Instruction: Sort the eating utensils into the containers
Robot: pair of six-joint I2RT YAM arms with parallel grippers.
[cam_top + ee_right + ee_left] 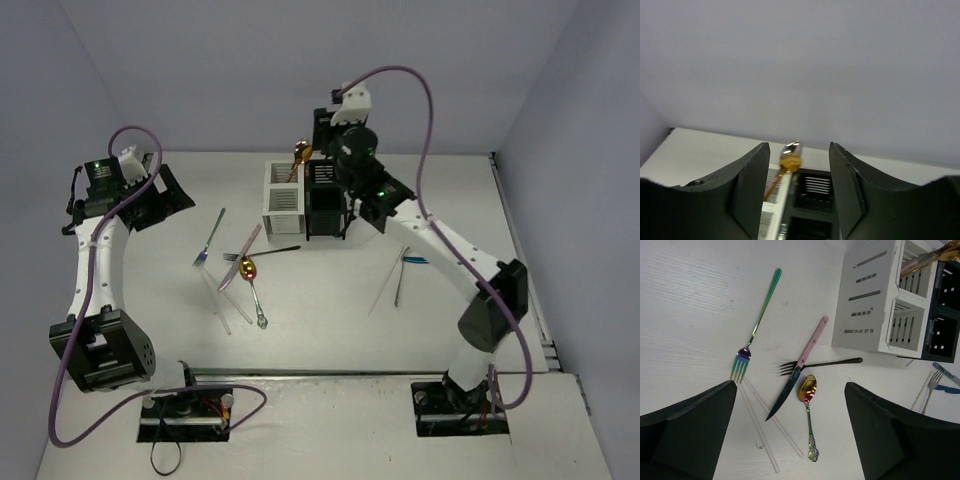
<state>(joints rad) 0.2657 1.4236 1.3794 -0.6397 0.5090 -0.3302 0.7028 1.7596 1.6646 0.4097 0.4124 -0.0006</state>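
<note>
The right gripper [797, 150] hangs above the black caddy [326, 205], fingers parted and grasping nothing. A gold spoon [300, 156] stands tilted in the white caddy [283, 198] just left of it (bowl upward). The left gripper [789, 390] is spread wide over the left of the table [330, 335], holding nothing. Below it lie a teal fork [757, 325], a pink-handled knife [812, 342] crossing a black fork [840, 361], and clear sticks [762, 432].

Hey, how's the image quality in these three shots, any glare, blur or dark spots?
Top external: soft even light, faint shadows, table brightest at its near edge. Left wrist: pink knife sharp, glint on the gold spoon, left pincer fingers dark and soft. Right wrist: right pincer fingers underexposed, caddy spoon slightly blurred.
</note>
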